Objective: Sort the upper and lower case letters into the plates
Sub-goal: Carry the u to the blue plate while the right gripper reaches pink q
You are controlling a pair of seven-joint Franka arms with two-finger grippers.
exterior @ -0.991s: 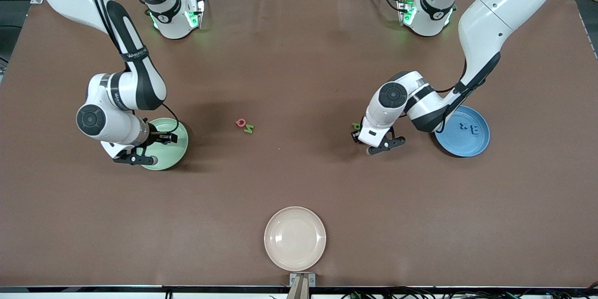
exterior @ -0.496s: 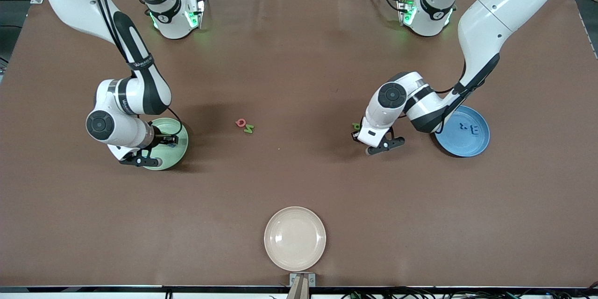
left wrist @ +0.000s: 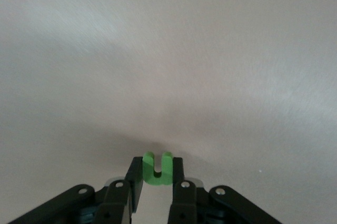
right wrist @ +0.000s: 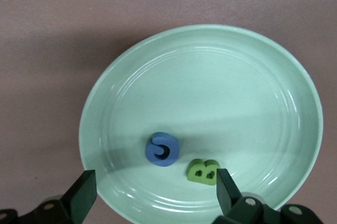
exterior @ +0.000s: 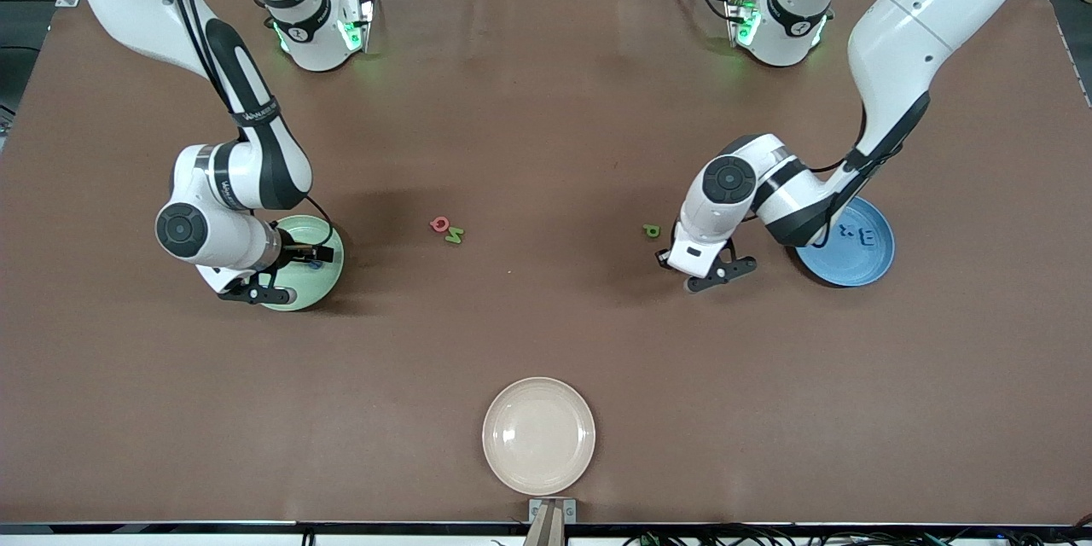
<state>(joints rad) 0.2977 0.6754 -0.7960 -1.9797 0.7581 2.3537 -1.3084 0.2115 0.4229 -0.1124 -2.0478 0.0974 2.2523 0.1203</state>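
Left gripper (exterior: 713, 270) pinched tight on a green letter (left wrist: 158, 169), mid-frame beside the blue plate (exterior: 866, 266), likely its drop next. Right gripper (right wrist: 154, 195) gapes empty over the green plate (right wrist: 263, 76).

We take this for a robotics lab: two white arms are bolted along one edge of a bench (exterior: 546, 102) covered in plain brown sheeting, green status lights glow at their bases, and loose cables trail off the edges.
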